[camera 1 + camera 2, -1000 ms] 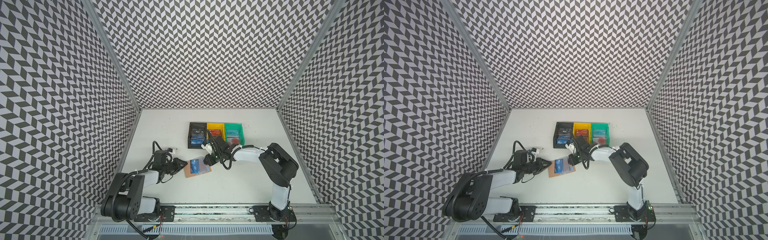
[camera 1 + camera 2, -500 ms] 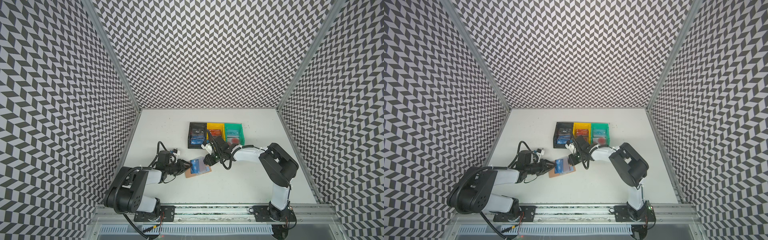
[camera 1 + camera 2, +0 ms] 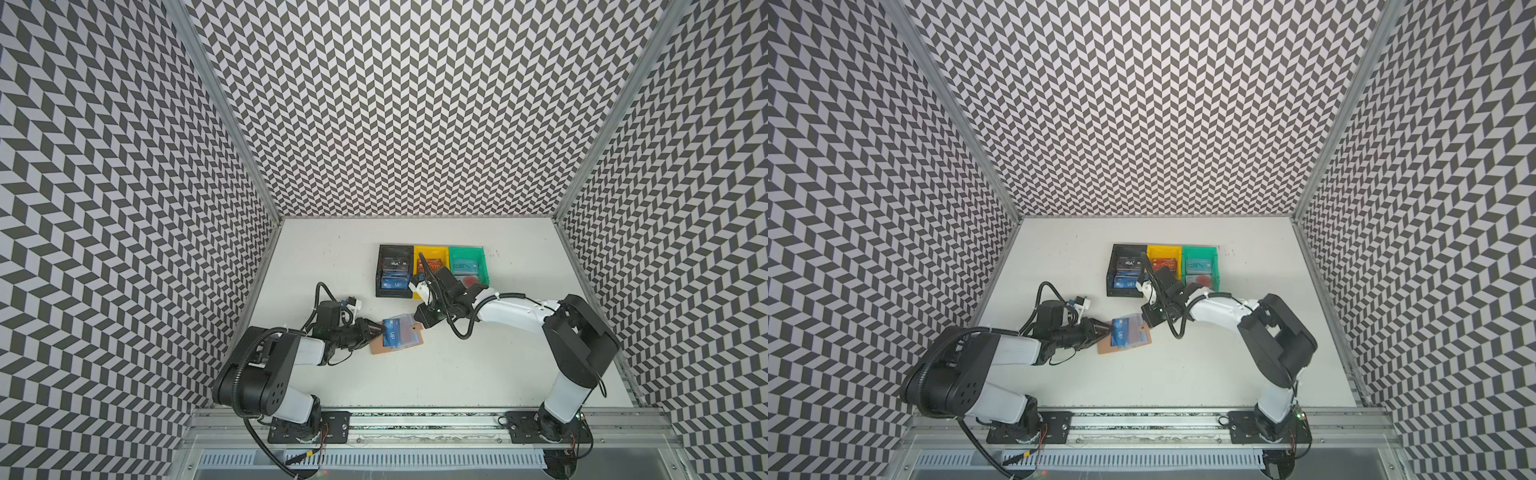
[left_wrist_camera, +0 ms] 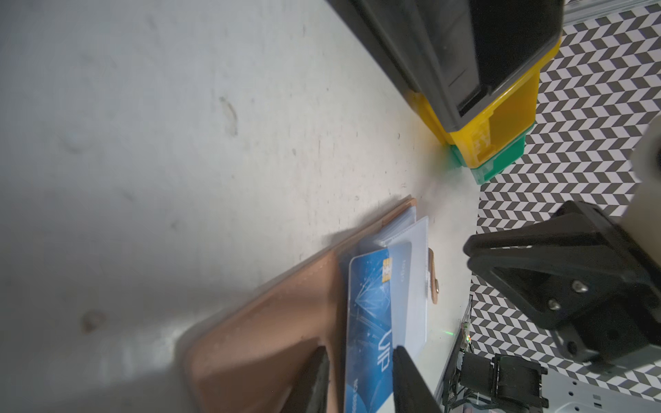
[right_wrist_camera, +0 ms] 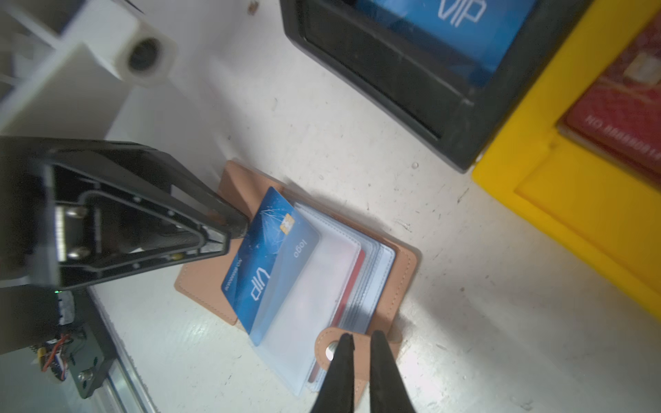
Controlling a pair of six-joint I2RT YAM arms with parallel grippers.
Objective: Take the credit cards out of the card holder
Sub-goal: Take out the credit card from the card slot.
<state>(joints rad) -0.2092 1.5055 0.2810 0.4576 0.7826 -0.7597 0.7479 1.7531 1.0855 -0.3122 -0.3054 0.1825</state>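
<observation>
Chevron walls (image 3: 415,104) enclose a scuffed white worktop (image 3: 457,374); left end effector (image 4: 359,352) gapes around the blue card (image 4: 368,304), right end effector (image 5: 362,336) clenched at the card holder (image 5: 406,262).

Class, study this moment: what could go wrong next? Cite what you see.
1. The left gripper straddles the blue card with jaws apart; closing off-centre may miss it.
2. The right gripper is raised above the snap tab; the card holder might pivot or drag when the card is pulled.
</observation>
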